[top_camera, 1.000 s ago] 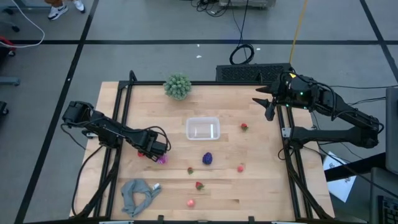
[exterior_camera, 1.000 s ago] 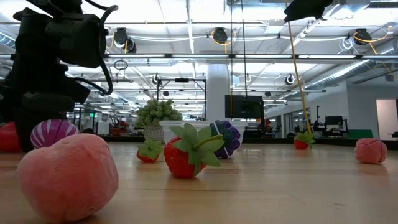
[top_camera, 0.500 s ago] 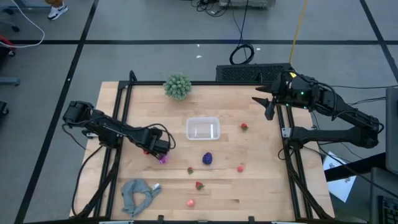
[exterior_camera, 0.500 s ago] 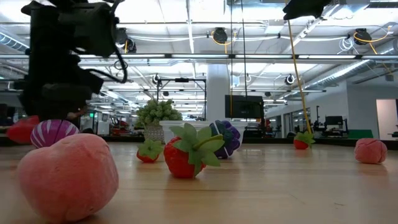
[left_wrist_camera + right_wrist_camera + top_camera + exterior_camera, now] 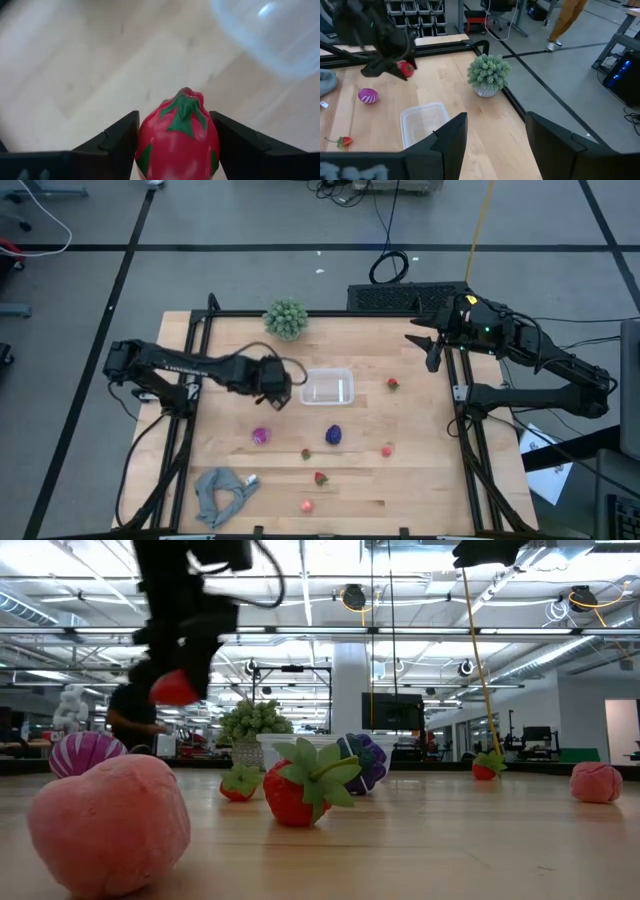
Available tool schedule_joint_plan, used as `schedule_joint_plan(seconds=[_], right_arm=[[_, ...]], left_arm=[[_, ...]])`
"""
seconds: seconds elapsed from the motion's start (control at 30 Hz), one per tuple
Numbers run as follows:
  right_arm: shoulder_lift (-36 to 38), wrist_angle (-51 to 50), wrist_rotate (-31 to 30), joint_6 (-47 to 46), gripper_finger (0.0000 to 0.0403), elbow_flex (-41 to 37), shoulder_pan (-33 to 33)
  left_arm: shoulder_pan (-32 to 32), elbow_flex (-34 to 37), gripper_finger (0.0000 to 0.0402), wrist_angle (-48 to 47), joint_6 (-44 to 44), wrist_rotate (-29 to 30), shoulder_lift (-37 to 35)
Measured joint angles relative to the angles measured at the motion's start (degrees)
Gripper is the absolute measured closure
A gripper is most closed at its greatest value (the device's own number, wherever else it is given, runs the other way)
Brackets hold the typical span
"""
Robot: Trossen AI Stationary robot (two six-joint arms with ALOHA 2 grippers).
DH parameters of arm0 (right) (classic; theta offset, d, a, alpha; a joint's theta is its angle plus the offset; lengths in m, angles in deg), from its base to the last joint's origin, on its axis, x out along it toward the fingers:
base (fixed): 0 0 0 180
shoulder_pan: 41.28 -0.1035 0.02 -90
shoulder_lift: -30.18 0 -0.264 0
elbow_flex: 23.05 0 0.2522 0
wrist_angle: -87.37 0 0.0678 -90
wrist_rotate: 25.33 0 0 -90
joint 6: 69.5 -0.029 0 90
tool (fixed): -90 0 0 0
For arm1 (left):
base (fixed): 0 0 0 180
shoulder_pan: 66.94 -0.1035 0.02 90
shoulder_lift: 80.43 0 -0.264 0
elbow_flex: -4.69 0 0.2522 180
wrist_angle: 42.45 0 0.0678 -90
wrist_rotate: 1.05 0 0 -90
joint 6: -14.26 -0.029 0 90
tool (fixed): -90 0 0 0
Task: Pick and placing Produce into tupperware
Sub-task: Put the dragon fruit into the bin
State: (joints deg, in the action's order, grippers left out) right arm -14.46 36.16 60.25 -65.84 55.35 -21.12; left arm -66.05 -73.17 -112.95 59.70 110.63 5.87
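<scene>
High view: left tool hangs over the table just beside the clear rounded-rectangular plastic tupperware with whitish rim, which sits near the table's middle. Right tool waits over the table's far right edge. Magenta striped ball, dark purple berry cluster and small red strawberries lie on the near half; one more red piece lies right of the container.

Low view: left tool carries a small red piece well above the tabletop.

Left wrist view: fingers clenched on a red toy strawberry with green leaves; container edge just ahead.

Right wrist view: own fingers spread apart, holding nothing; green bushy ball plant near the far edge.
</scene>
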Motion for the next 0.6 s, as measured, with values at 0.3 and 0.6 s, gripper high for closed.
schedule_joint_plan(seconds=[0.3, 0.6], right_arm=[[0.09, -0.04, -0.02, 1.48, 0.0209, 2.28, 0.0], [0.42, -0.05, -0.04, 1.97, 0.0209, 4.31, 0.0]], left_arm=[[-5.27, -13.31, 0.017, 2.29, -13.36, 0.38, 0.41], [-5.75, -30.1, 0.017, 0.67, -25.16, -2.0, 13.76]])
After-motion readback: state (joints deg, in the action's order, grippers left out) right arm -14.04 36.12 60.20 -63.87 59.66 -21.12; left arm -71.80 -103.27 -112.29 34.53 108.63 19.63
